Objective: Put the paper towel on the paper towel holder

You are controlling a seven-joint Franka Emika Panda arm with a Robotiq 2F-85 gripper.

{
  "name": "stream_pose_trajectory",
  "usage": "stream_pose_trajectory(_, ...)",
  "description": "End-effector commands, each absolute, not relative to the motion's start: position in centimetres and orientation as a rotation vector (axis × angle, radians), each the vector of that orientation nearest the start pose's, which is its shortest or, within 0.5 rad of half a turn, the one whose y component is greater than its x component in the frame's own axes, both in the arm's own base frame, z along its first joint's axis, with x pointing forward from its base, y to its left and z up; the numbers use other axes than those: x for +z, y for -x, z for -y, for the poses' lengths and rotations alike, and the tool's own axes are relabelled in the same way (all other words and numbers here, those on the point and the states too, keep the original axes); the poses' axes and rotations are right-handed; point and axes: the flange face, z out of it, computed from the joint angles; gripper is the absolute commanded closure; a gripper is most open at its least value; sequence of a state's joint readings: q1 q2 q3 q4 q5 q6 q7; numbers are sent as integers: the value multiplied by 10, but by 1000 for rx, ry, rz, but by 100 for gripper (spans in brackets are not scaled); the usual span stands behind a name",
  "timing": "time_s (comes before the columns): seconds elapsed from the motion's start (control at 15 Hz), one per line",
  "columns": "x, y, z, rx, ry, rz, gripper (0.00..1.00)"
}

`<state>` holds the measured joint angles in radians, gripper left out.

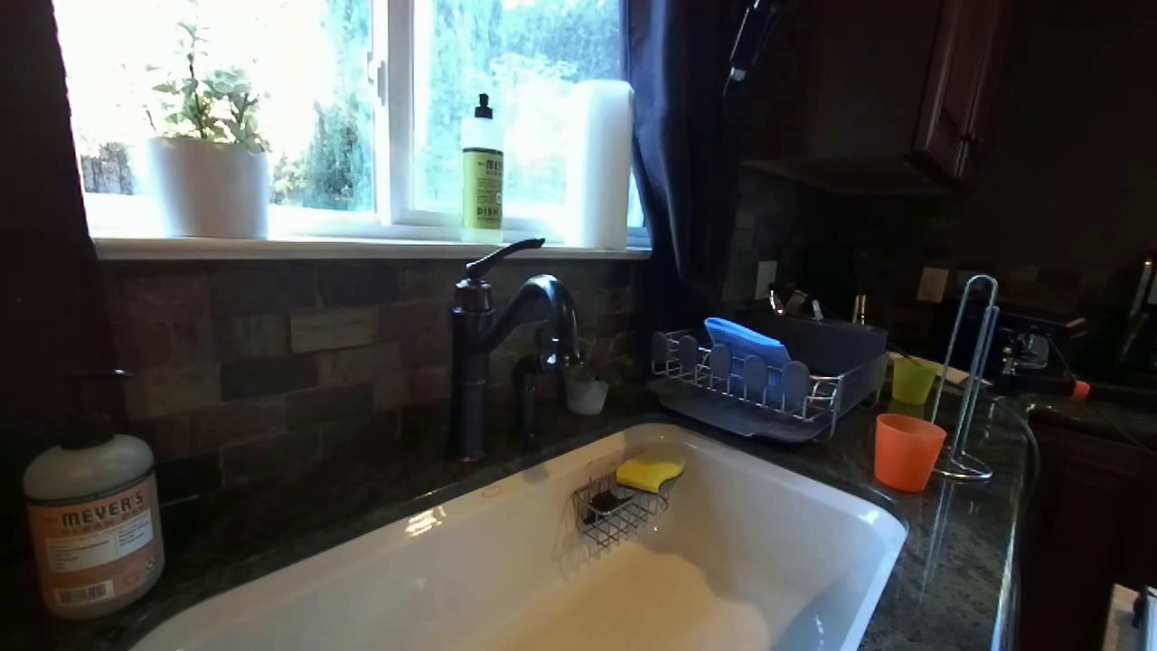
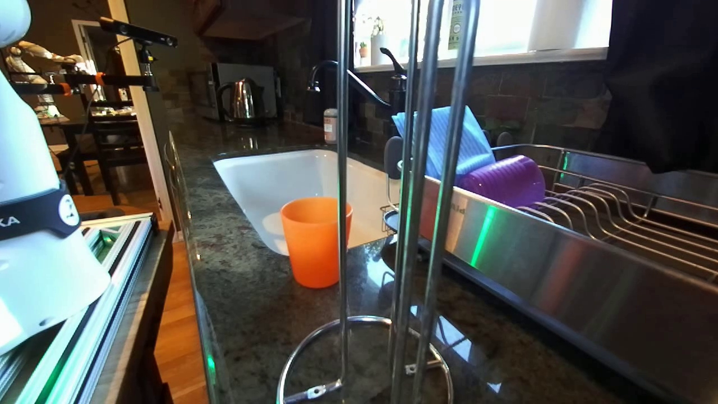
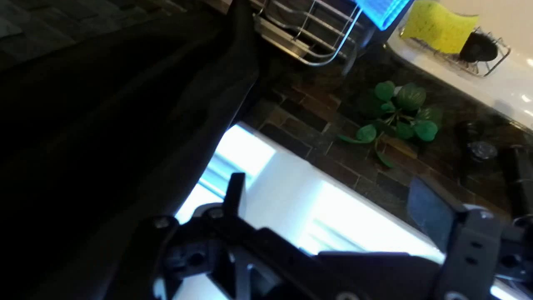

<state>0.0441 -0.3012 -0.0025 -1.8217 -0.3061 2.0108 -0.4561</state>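
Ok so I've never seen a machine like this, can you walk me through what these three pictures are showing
The white shape at the edge of an exterior view is a robot arm, beside a kitchen counter. Two pictures are taken from outside it; the third is from its wrist and shows the gripper, its grasping end, open. I see nothing held. On the counter are an orange cup, a dish rack and a bare metal paper towel holder. The paper towel roll stands on the windowsill.
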Motion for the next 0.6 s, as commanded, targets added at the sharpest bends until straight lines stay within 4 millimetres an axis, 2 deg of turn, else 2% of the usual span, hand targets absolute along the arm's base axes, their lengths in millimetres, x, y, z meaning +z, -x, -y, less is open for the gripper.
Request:
stream_pose_trajectory(0.0, 751, -542, -9, -868, 3302, 1014, 0)
stream_pose_trajectory(0.2, 783, -571, -17, -1034, 3264, 1082, 0)
stream_pose_trajectory(0.33, 795, -585, -17, -1068, 3274, 1091, 0)
stream_pose_trajectory(0.4, 783, -566, -16, -1042, 3274, 1052, 0)
stream_pose_trajectory(0.53, 790, -579, -16, -1078, 3268, 1062, 0)
